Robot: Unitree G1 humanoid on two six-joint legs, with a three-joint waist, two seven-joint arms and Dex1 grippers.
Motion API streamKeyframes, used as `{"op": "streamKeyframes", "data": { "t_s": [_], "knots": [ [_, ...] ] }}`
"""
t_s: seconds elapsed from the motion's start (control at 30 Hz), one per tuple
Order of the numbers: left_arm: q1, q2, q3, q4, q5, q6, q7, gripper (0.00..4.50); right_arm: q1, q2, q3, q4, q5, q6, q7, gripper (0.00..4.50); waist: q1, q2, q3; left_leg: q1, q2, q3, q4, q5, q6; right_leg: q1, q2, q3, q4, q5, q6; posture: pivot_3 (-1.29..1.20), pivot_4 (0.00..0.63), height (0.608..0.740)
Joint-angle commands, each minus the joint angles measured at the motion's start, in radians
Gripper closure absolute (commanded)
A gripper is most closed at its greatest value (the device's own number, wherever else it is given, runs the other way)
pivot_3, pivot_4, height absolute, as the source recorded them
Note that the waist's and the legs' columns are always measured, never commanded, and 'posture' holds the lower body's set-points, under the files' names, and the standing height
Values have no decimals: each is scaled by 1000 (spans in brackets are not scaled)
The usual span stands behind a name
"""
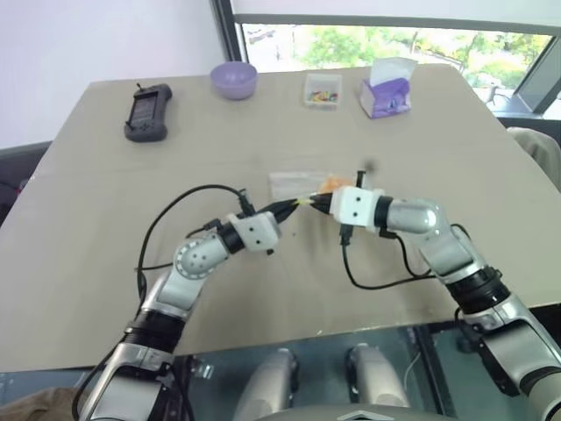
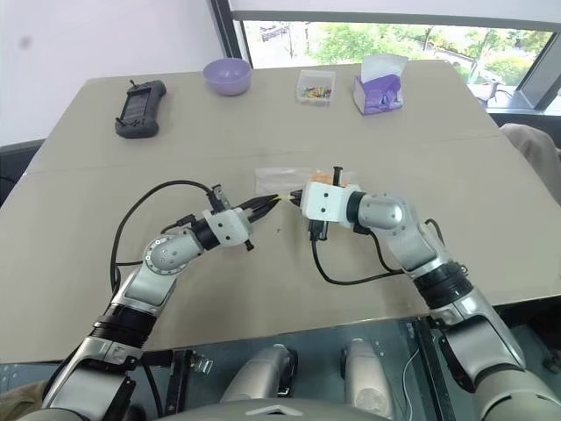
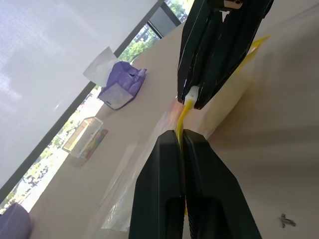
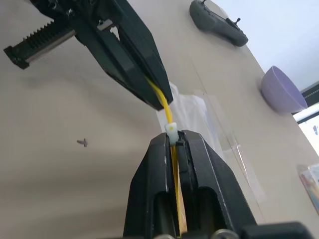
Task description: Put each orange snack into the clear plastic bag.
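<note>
Both end effectors, left (image 1: 294, 207) and right (image 1: 317, 203), were clamped on the yellow seal strip (image 3: 185, 106) of the clear plastic bag (image 1: 298, 185) mid-table (image 1: 105, 237). An orange snack (image 1: 333, 183) showed inside; next likely came opening the right end effector.

The bench (image 1: 175, 175) had a matt, smooth beige top. The clear plastic bag (image 1: 294, 184) was thin glossy film with a yellow plastic seal strip (image 4: 162, 99). Both end effectors, left (image 3: 182, 144) and right (image 4: 172, 142), had smooth black plastic fingers (image 3: 159, 199). The purple bowl (image 1: 234, 80) looked matt.
</note>
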State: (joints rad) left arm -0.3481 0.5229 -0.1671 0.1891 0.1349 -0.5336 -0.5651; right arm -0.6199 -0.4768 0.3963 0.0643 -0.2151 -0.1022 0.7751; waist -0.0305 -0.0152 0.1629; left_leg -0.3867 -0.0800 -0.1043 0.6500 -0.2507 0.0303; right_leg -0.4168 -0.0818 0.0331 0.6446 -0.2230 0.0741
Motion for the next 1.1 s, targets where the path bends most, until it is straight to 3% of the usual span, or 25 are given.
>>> {"op": "streamKeyframes", "data": {
  "t_s": [0.03,0.73,0.97,1.1],
  "knots": [
    [11,33,97,23,-34,-13,52,4500,38,-92,-83,50,-31,19,-26,4487,1,0,0,0,0,0,0,0,0,0,0,0,0,0,0,0,150,740],
    [31,40,120,60,-60,-22,64,4500,115,-318,-162,170,-15,-29,-116,4487,21,0,0,0,-1,0,0,0,0,1,-1,0,-1,0,0,0,150,740],
    [30,37,132,62,-64,-22,52,4500,103,-320,-193,189,-22,-41,-107,4487,15,0,0,0,1,1,-1,0,0,1,0,0,-2,0,0,0,150,740],
    [29,34,129,35,-66,-2,46,4500,124,-275,-209,81,86,14,-21,4487,16,0,0,0,1,1,-1,0,0,1,0,0,-2,0,0,0,150,740]
  ]
}}
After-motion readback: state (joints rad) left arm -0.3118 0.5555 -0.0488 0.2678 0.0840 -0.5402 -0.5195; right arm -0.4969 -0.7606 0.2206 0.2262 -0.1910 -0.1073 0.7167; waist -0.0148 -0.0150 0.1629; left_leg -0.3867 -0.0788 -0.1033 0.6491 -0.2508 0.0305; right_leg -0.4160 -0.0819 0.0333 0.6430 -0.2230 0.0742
